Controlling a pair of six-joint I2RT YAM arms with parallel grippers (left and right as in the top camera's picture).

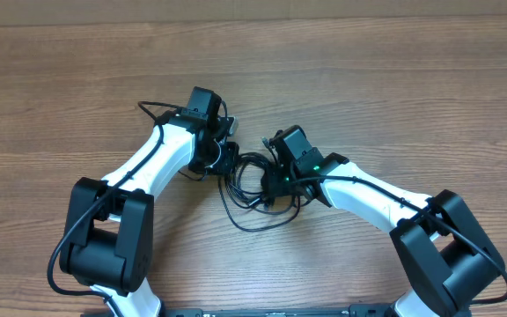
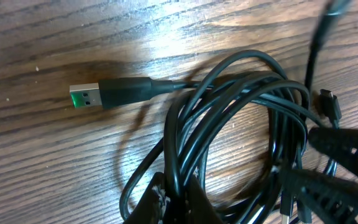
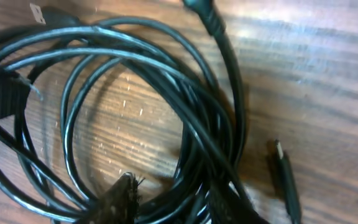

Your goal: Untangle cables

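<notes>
Separation step: left fingers (image 2: 157, 202) pinch the coiled cables (image 2: 182, 149), right fingers (image 3: 124, 198) grip indeterminate; next, probably drawing the USB plug (image 2: 104, 93) clear.

Cables (image 1: 252, 187) clog the gap between left gripper (image 1: 227, 161) and right gripper (image 1: 274, 180); ahead of both, the table (image 1: 368, 79) lies open.

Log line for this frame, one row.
cables: one coiled bundle on table | left gripper: at bundle, grip unclear | right gripper: at bundle, grip unclear | USB-A plug: lying free
</notes>
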